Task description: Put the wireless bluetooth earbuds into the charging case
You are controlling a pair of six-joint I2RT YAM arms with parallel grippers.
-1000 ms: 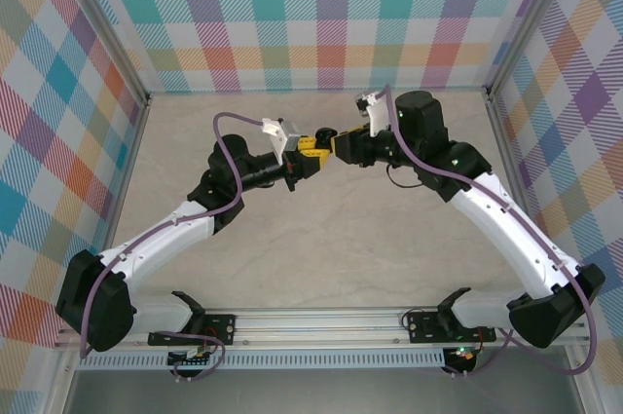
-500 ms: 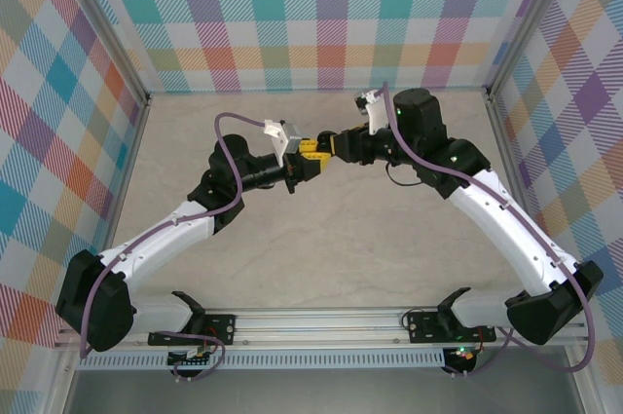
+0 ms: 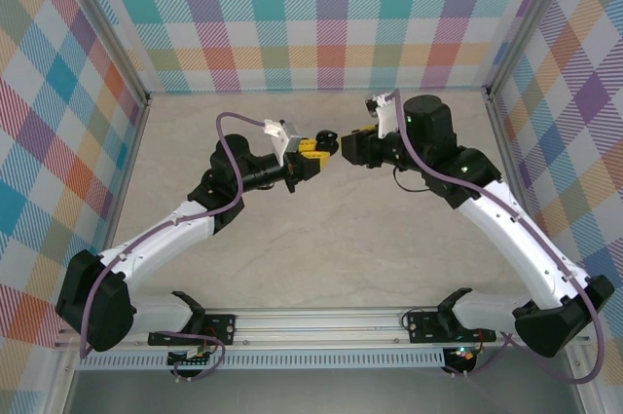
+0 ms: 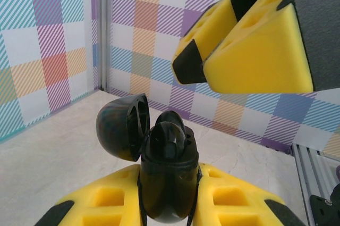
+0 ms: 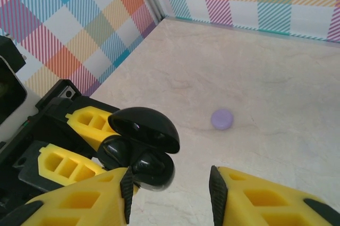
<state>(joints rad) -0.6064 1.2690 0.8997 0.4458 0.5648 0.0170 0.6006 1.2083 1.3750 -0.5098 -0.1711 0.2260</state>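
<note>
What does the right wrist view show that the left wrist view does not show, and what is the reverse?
Right wrist view, not the left wrist one: a small lilac round spot, most likely glare in the lens.
Left wrist view, not the right wrist one: the ribbed metal rail at the table's edge.
Both: the black case with its lid open, clamped in the left gripper, and the right gripper, open and close beside it.

No writing, label or number can be read anywhere.
</note>
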